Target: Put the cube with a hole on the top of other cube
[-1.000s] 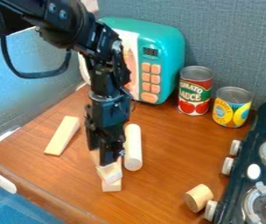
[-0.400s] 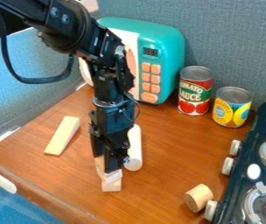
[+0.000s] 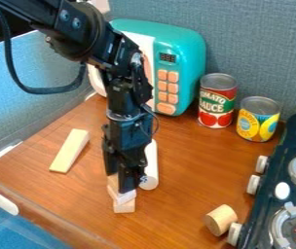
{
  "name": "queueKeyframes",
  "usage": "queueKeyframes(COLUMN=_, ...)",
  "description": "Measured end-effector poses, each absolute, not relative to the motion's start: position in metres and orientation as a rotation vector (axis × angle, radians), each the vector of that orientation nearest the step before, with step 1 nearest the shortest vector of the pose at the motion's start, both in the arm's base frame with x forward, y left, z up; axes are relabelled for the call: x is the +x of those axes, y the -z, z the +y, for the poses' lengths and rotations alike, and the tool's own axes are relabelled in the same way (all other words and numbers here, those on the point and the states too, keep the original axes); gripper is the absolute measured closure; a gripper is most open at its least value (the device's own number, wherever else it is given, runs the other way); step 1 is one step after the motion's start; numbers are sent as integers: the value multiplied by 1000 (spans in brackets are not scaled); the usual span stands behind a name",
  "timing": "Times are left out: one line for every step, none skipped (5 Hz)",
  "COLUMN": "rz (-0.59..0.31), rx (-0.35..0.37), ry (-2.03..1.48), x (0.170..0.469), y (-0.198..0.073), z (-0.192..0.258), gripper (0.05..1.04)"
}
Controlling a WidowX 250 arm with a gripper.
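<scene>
- A black robot arm (image 3: 128,102) hangs beside a teal toy microwave (image 3: 186,53).
- A dark toy stove (image 3: 290,143) stands at right, near two cans (image 3: 217,104).
- The gripper (image 3: 125,184) is at a two-block stack; whether it is open or closed cannot be told.
- A wooden wedge (image 3: 69,151) lies to the stack's left.
- The upper block (image 3: 122,197) rests on the lower block (image 3: 124,207).

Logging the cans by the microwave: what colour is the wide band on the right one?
Blue and yellow, on the can, in the camera view.
</scene>
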State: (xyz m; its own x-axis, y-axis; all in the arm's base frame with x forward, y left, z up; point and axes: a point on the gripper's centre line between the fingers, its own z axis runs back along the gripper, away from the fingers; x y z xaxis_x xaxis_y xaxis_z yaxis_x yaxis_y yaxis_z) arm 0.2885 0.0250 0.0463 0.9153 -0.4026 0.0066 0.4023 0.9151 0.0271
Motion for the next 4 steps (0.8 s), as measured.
queueKeyframes(rz=-1, rx=27, ry=404, x=288, y=-43, z=25, gripper=511)
queueKeyframes(rz=20, rx=26, ry=408, x=289, y=-41, z=24, gripper=208)
queueKeyframes(rz=13, rx=14, ry=398, x=290, y=-41, z=22, gripper=70)
queueKeyframes(rz=5, rx=-11, ry=374, x=286, y=-43, z=27, gripper=75)
